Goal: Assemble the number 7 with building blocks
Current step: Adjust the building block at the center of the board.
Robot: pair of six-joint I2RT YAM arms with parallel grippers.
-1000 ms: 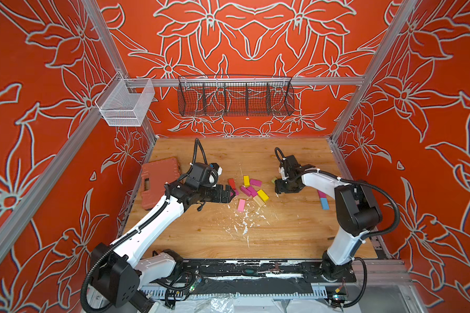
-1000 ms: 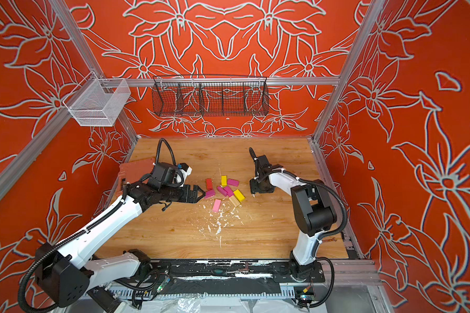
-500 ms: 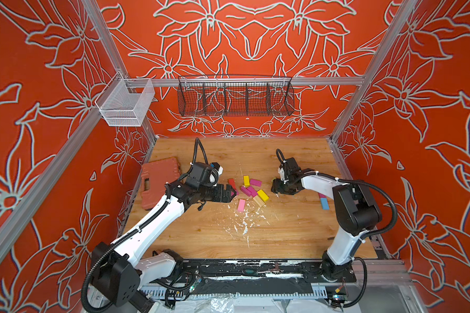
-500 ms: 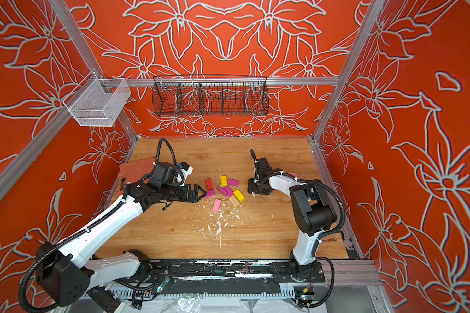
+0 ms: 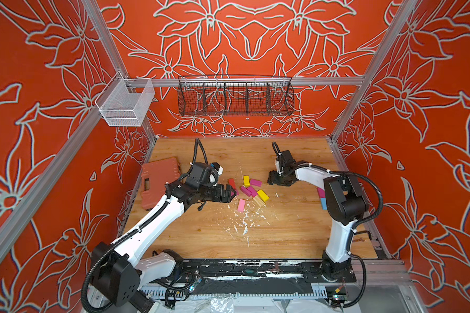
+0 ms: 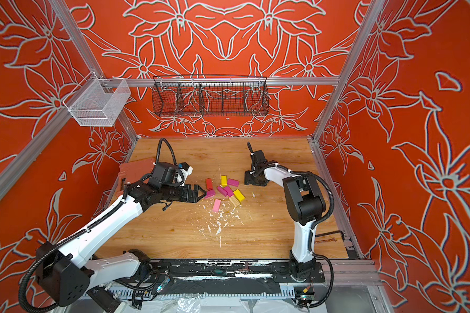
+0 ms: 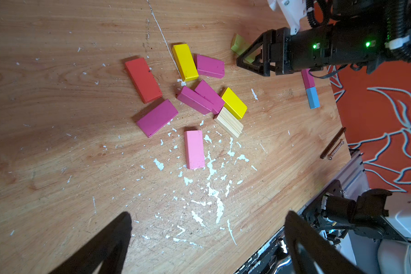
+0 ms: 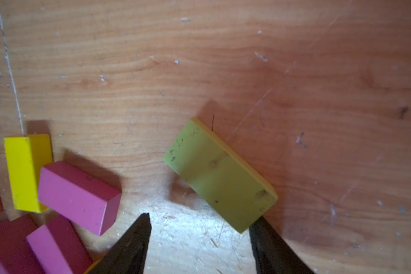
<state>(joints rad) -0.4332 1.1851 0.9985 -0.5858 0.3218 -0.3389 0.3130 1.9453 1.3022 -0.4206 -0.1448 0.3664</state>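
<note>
**Blocks loose at mid-counter, 7 not yet formed**

Any marking on the tool case point(image 5: 159, 184) too small to read.

Building blocks point(image 7: 195, 99) scattered in a loose cluster at the middle of the counter point(image 5: 255, 244), between the two claws; not yet lined up as the number 7. At the far side of the cluster: a red block point(image 7: 143, 80), a yellow block point(image 7: 185, 62) and a magenta block point(image 7: 210, 66), the last two touching. Nearer the middle: a pair of magenta blocks point(image 7: 201, 98) side by side, against a second yellow block point(image 7: 234, 103), itself touching a bare-wood block point(image 7: 228, 121). Light-pink block point(image 7: 194, 149) apart on the near side, among white flecks point(image 5: 244, 226).

Left claw point(image 6: 201, 193) spread wide, high above the counter, well clear of a lone magenta block point(image 6: 210, 193) at the cluster's left. Right claw point(image 8: 201, 219) spread too, pinching nothing. Green block point(image 8: 220, 174) lying on the counter, one end against one fingertip point(image 8: 268, 246), well clear of the other.

Deep-pink block point(image 7: 308, 79) and blue block point(image 7: 313, 97) end to end near the right edge, half hidden by the right arm from above. Tool case flat along the left edge. Thin dark rod point(image 7: 333, 143) near the front right corner. Broad bare wood between cluster and front rail, and again between cluster and back wall.
</note>
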